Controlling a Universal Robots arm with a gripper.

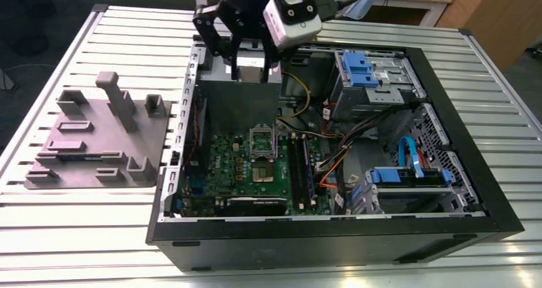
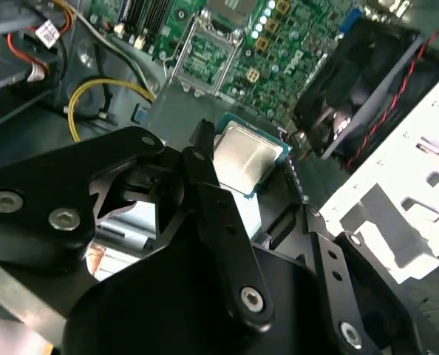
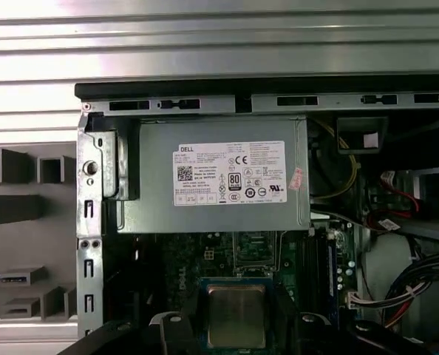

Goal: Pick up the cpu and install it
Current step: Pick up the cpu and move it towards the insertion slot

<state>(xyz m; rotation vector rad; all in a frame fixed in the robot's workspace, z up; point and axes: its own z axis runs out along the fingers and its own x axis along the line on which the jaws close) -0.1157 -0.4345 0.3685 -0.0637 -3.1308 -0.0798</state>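
Note:
My gripper (image 1: 251, 65) hangs over the far end of the open computer case (image 1: 474, 167), above the grey power supply (image 1: 238, 101). It is shut on the cpu (image 1: 251, 69), a small flat square chip with a silvery top. Both wrist views show the cpu (image 2: 245, 157) (image 3: 236, 314) held level between the black fingers (image 2: 199, 159). The motherboard's socket (image 1: 263, 150) (image 2: 208, 52) (image 3: 256, 248) lies lower down and nearer the case's middle, with its metal frame standing open.
A grey plastic fixture (image 1: 98, 139) with upright posts sits on the slatted table (image 1: 68, 237) at the exterior view's left. Inside the case are blue drive bays (image 1: 364, 69), cables (image 1: 339, 155), memory sticks (image 1: 303, 170) and a black fan (image 2: 360, 81).

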